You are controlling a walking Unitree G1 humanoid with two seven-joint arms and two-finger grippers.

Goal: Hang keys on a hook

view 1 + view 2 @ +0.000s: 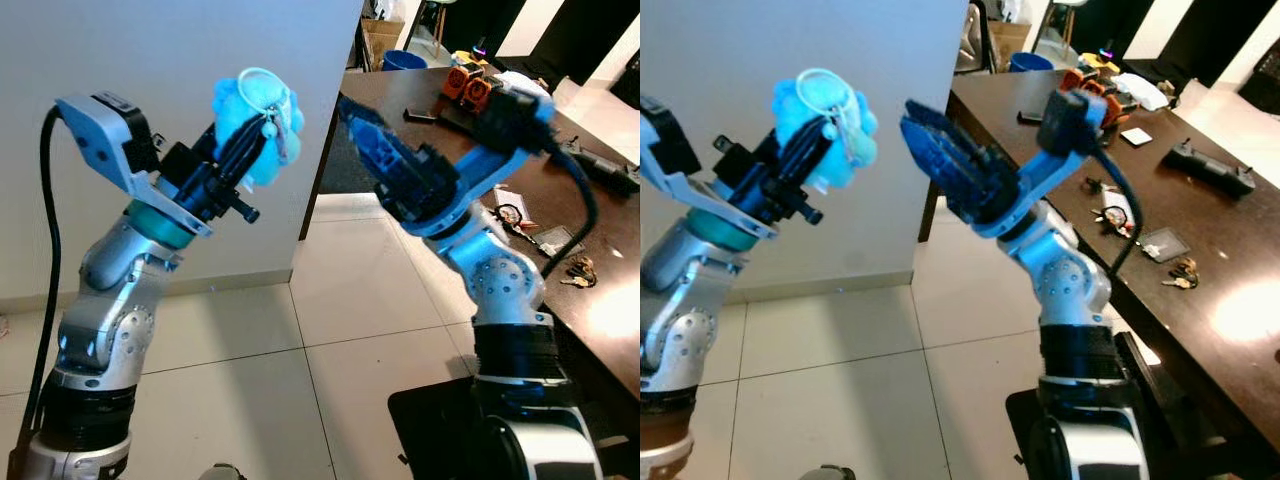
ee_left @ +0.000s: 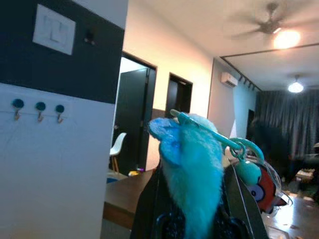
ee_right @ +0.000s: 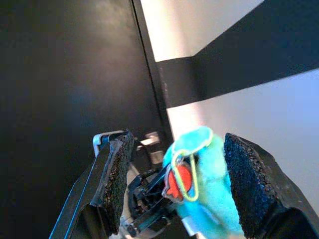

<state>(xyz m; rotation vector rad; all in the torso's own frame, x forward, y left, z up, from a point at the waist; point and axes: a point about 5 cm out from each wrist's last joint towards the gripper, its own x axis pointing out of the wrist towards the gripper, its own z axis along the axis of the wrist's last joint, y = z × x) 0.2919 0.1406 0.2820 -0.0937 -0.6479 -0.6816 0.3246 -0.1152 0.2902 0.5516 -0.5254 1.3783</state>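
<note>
While the left gripper [image 1: 245,150] squeezes the fluffy blue keychain [image 1: 258,125] up in the air close to the white wall [image 1: 150,60], the right gripper [image 1: 930,140] waits beside it with its fingers wide apart. Three little blue hooks [image 2: 39,110] sit in a row on that wall. Away from the wall, a brown table [image 1: 400,95] holds more keys [image 1: 578,270] and orange things [image 1: 468,85].

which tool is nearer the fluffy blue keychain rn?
Left. The left tool is shut on the fluffy blue keychain, holding it up by the white wall. The right tool is open, pointing at it from the side, apart from it.
</note>
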